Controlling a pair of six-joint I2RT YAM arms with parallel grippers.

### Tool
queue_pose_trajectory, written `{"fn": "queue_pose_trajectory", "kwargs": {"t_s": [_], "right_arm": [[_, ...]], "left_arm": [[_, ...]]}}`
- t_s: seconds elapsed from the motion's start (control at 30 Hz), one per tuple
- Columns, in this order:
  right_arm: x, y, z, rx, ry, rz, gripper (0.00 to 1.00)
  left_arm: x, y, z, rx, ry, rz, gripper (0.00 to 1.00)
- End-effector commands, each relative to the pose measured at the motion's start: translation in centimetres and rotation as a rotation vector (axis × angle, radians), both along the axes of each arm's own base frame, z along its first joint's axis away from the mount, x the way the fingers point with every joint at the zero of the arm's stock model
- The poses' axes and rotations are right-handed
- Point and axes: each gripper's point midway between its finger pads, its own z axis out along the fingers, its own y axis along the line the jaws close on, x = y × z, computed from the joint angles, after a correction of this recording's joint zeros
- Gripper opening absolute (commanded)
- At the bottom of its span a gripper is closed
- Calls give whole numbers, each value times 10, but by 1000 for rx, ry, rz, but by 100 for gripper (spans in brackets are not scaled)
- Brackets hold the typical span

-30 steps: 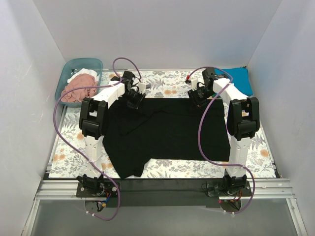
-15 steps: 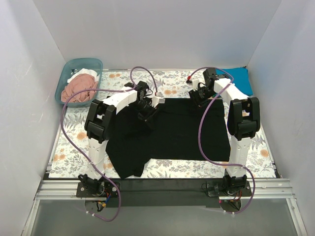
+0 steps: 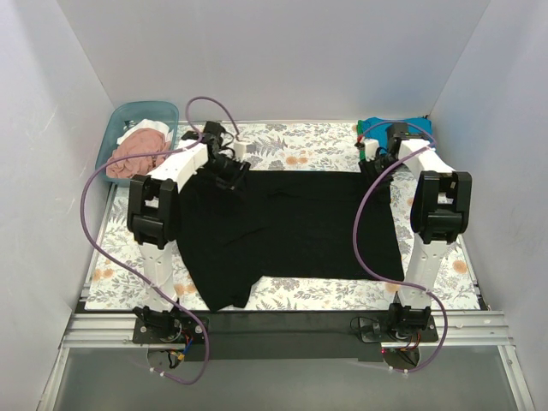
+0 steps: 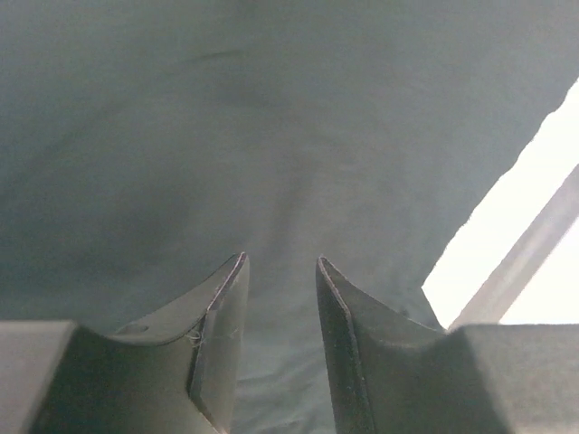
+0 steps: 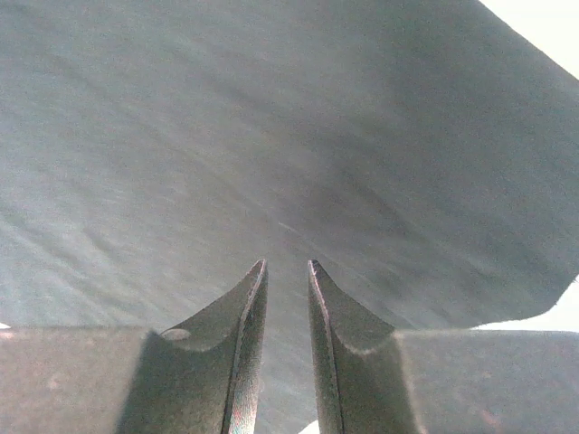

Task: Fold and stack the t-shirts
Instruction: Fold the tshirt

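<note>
The black t-shirt (image 3: 291, 227) lies spread flat on the floral table cloth, with one sleeve hanging toward the near left. My left gripper (image 3: 229, 177) is low over its far left corner. In the left wrist view the gripper (image 4: 280, 260) has its jaws a little apart, with black cloth (image 4: 271, 136) showing in the gap. My right gripper (image 3: 374, 164) is low over the far right corner. In the right wrist view the gripper (image 5: 287, 262) has a narrow gap, with smooth black cloth (image 5: 271, 136) beneath. A teal-blue t-shirt (image 3: 402, 128) lies at the far right.
A teal plastic tub (image 3: 163, 110) at the far left holds a dusty pink t-shirt (image 3: 135, 157) and a white one (image 3: 147, 128). White walls close in the table on three sides. The floral table cloth (image 3: 295, 145) shows around the shirt.
My left gripper swung right with a raised fold of the black shirt, then back to the far left; the fold now lies flat. My right gripper moved right, to the far right corner.
</note>
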Motion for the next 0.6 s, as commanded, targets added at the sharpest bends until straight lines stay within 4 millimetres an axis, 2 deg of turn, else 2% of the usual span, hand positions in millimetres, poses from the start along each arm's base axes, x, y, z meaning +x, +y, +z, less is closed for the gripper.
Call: {"fn": "queue_pose_trajectory", "kwargs": {"t_s": [0.0, 0.1, 0.17, 0.2, 0.27, 0.3, 0.4, 0.47, 0.5, 0.53, 0.57], "right_arm": [[6, -35, 15, -56, -51, -60, 31], [8, -42, 1, -76, -13, -99, 32], [11, -41, -9, -62, 15, -123, 33], [13, -41, -12, -58, 21, -135, 34], [11, -40, -24, -55, 54, -146, 34], [11, -42, -29, -68, 61, -150, 34], [5, -48, -48, -101, 98, -156, 34], [10, -53, -60, -124, 100, -168, 34], [20, -54, -58, -127, 84, -180, 34], [23, -55, -66, -132, 94, -185, 34], [29, -55, -66, -128, 85, -189, 34]], "left_arm": [[36, 31, 10, 37, -103, 183, 36], [57, 66, -5, 102, -130, 299, 36], [65, 77, -13, 119, -133, 338, 36], [69, 89, -17, 139, -128, 381, 36], [72, 102, -28, 156, -120, 422, 36], [75, 115, -32, 176, -109, 466, 36], [68, 134, -49, 203, -55, 524, 36], [69, 146, -57, 204, -46, 564, 36], [67, 149, -63, 215, -36, 571, 36], [66, 151, -72, 225, -16, 585, 36], [67, 151, -76, 230, -8, 592, 36]]}}
